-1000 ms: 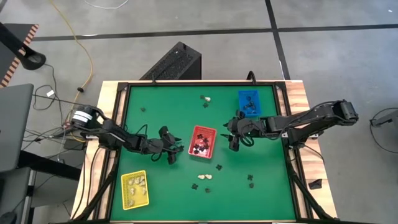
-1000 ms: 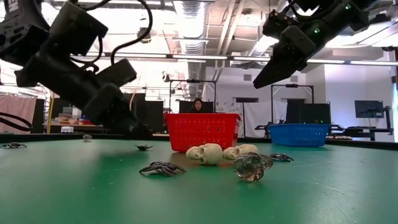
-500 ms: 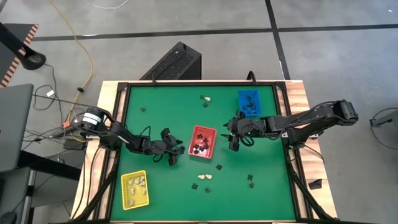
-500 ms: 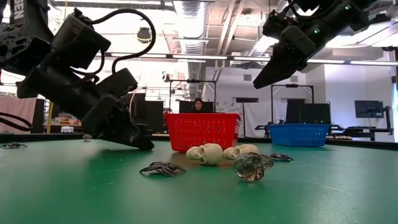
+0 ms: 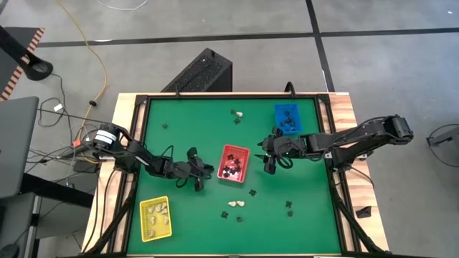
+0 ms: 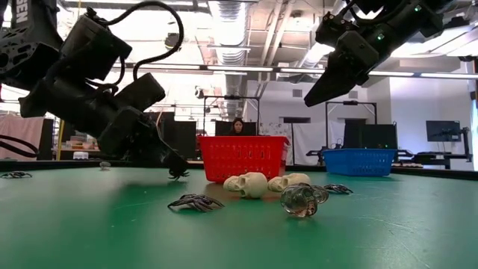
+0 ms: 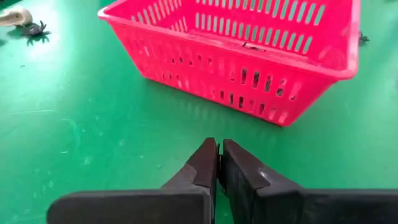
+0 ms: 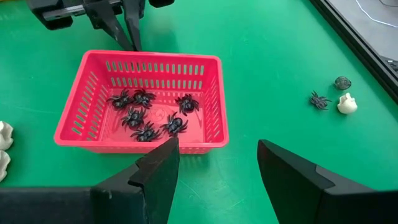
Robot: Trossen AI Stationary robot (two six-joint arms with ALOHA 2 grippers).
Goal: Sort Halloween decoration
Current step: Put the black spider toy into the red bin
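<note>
My left gripper (image 5: 207,171) is low over the green table, just left of the red tray (image 5: 233,164). It is shut on a small black spider (image 6: 178,172). In its wrist view the fingertips (image 7: 219,167) meet with the tray's wall just beyond. The red tray holds several black spiders (image 8: 146,116). My right gripper (image 8: 217,149) hangs open well above the table, right of the red tray, with nothing between its fingers. Cream skulls (image 6: 254,184) and another black spider (image 6: 196,202) lie on the table near the front. My left gripper pinches the black spider at the free ends of its two fingers (image 6: 170,161), and the legs (image 6: 179,174) stick out below the tips. The fingers slant down from the table's left toward the red tray. I cannot tell whether the spider is clear of the table.
A yellow tray (image 5: 155,218) with cream pieces stands near the front left. A blue tray (image 5: 287,118) stands at the far right. Loose pieces lie at the far middle (image 5: 237,113), far left (image 5: 165,126) and front right (image 5: 289,208). A raised black rim frames the table.
My left gripper has sunk toward the table beside the red tray, onto a black spider that lay there, and has shut on it. My right gripper has kept still.
</note>
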